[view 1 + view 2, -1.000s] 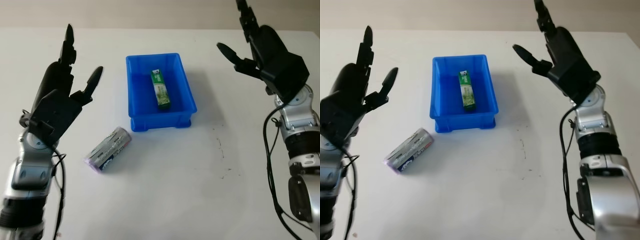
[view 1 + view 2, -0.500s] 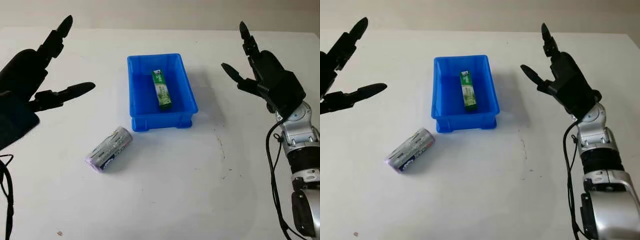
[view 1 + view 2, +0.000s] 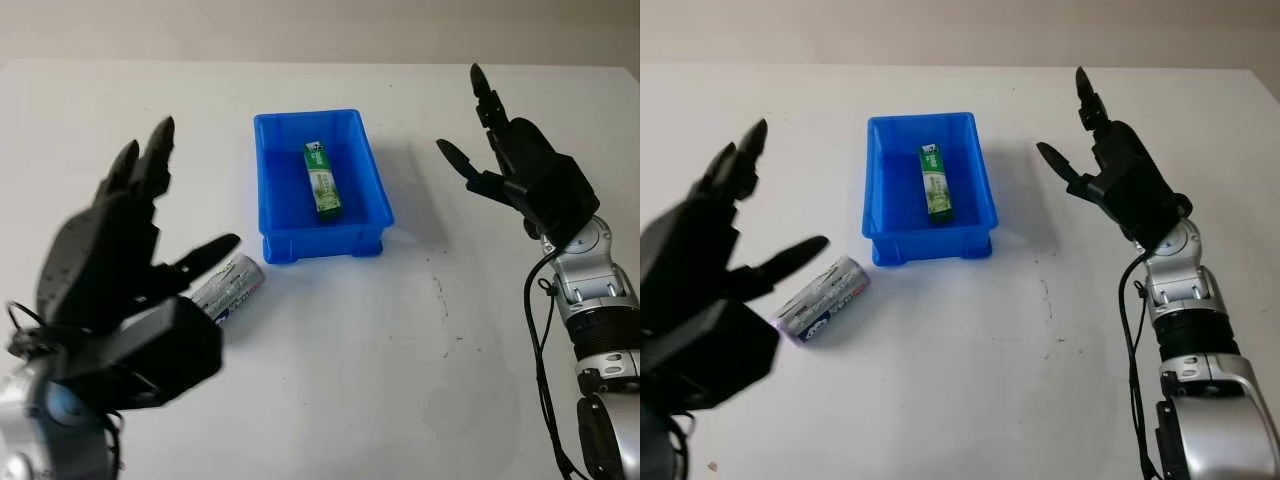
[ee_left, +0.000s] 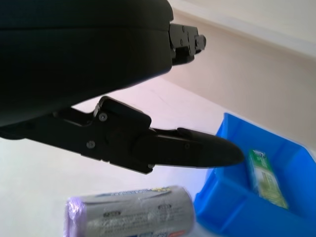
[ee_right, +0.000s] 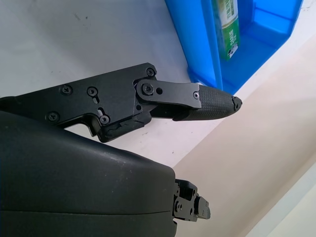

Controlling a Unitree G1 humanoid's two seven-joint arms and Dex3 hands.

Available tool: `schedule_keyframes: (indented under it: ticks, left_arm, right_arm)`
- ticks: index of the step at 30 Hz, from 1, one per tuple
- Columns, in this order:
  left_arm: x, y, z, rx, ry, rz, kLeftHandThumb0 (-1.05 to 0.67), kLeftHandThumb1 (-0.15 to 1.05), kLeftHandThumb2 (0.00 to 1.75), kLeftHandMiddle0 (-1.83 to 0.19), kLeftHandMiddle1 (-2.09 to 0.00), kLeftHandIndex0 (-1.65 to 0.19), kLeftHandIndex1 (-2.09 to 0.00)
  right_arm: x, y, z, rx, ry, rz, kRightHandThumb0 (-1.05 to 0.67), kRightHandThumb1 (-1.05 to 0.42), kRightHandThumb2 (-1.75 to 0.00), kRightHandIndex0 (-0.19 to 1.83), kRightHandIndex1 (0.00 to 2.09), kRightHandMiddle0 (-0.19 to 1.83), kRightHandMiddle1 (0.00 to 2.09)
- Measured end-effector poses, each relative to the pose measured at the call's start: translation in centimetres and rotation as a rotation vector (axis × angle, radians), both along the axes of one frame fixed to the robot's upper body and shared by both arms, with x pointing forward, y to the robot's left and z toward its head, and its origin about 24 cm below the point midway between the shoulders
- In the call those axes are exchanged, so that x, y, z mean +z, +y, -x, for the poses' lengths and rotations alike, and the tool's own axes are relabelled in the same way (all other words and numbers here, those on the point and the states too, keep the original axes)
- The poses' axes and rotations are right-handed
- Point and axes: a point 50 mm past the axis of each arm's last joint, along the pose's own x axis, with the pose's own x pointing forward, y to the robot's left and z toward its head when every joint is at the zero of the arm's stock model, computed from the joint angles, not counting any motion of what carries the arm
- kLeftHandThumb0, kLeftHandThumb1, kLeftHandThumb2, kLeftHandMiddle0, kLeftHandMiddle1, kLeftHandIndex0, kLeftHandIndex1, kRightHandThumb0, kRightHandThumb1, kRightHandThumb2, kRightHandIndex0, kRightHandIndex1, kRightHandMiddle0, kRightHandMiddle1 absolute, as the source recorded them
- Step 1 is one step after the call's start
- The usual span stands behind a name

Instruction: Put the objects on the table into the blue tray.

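Observation:
A blue tray (image 3: 272,190) stands in the middle of the white table, with a green box (image 3: 321,179) lying inside it. In front of the tray's left corner lies a silver roll with purple ends (image 3: 823,298), also close below the hand in the left wrist view (image 4: 129,217). My left hand (image 3: 150,262) is open, raised near the camera over the roll's left end and covering part of it. My right hand (image 3: 1102,172) is open, held up to the right of the tray, holding nothing.
The table's far edge meets a beige wall. A few small dark marks (image 3: 438,290) dot the bare white tabletop to the right of the tray and in front of it.
My left hand has swung in from the far left toward the roll and now looms over it. My right hand has shifted only slightly.

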Motion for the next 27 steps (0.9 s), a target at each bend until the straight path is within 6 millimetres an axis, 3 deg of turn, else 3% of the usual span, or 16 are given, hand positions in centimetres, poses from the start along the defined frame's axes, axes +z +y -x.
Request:
schedule_keyframes:
  ticks: [14, 27]
  left_arm:
    - [-1.1, -2.7, 1.4, 0.292, 0.175, -0.272, -0.86, 1.05, 0.35, 0.12, -0.05, 0.11, -0.04]
    - [-2.0, -2.5, 1.3, 0.266, 0.329, -0.333, -0.89, 1.05, 0.37, 0.12, -0.05, 0.12, -0.05]
  right_arm:
    - [0.0, 0.1, 0.0, 0.01, 0.003, -0.024, -0.6, -1.05, -0.49, -0.19, 0.0, -0.19, 0.0]
    - [-0.3, 0.6, -0.1, 0.02, 0.013, -0.048, -0.61, -1.05, -0.5, -0.19, 0.0, -0.19, 0.0]
